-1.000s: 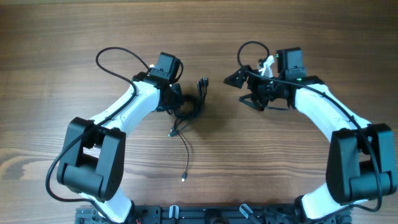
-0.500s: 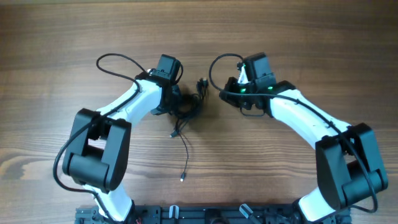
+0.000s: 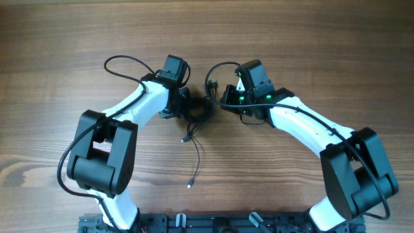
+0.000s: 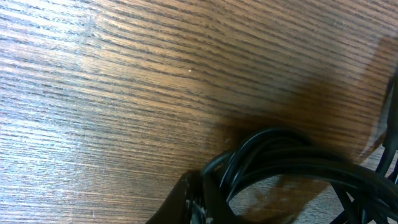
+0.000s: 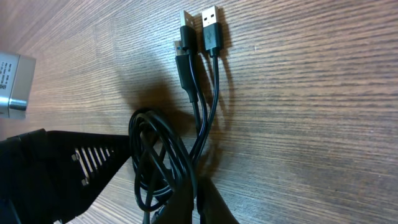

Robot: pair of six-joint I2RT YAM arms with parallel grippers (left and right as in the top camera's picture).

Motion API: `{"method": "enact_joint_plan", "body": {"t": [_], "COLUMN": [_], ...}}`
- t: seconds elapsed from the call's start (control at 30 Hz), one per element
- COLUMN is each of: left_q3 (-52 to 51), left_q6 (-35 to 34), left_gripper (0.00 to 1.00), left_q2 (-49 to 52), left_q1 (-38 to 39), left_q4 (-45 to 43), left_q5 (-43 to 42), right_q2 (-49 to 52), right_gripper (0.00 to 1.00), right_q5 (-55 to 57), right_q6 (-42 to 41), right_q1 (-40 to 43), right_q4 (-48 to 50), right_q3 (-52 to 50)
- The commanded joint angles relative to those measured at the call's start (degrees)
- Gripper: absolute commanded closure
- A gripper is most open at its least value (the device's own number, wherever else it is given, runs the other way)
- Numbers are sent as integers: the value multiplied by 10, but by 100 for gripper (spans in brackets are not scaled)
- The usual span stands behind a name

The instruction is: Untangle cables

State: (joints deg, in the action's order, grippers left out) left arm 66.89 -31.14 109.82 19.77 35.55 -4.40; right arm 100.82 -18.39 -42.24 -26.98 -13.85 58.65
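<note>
One set of jaws is pinching the cables (image 3: 196, 112), which are lying mid-counter (image 3: 291, 39) between the arms. The left jaws are gripping the coil, the right jaws nothing. The cables are looking light, limp and snag-prone, so gripping near a plug seems best.

The brown wood-grain table top (image 3: 310, 39) carries a single item: a bundle of thin black cables (image 3: 196, 111), resting near the middle of the surface in overlapping loops. On the far side of the bundle, at least two silver-tipped USB plugs (image 5: 210, 15) lie flat on the wood side by side, and their leads run back into the coil. One loose black strand (image 3: 196, 152) trails from the bundle toward the near edge and ends in a small plug (image 3: 189, 186).
</note>
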Motion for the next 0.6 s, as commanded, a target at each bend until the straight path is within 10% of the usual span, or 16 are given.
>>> {"method": "enact_joint_plan", "body": {"t": [0.0, 0.23, 0.5, 0.57], "left_q3": [-6, -6, -6, -6], "left_q6": [9, 9, 9, 9], "left_gripper": [92, 91, 88, 87], "left_q2": [33, 33, 33, 33], "left_q1": [6, 6, 6, 6], "left_q4": [-1, -4, -5, -5], "left_q5": [-24, -24, -24, -24], "right_q2": [13, 14, 55, 68], "right_gripper": [82, 48, 47, 62], "right_q5": [-12, 26, 40, 40], "right_q6": [1, 0, -33, -34], "right_q1": [-5, -40, -65, -65], "right_q4": [3, 4, 33, 49], "right_q3": [5, 5, 5, 5]}}
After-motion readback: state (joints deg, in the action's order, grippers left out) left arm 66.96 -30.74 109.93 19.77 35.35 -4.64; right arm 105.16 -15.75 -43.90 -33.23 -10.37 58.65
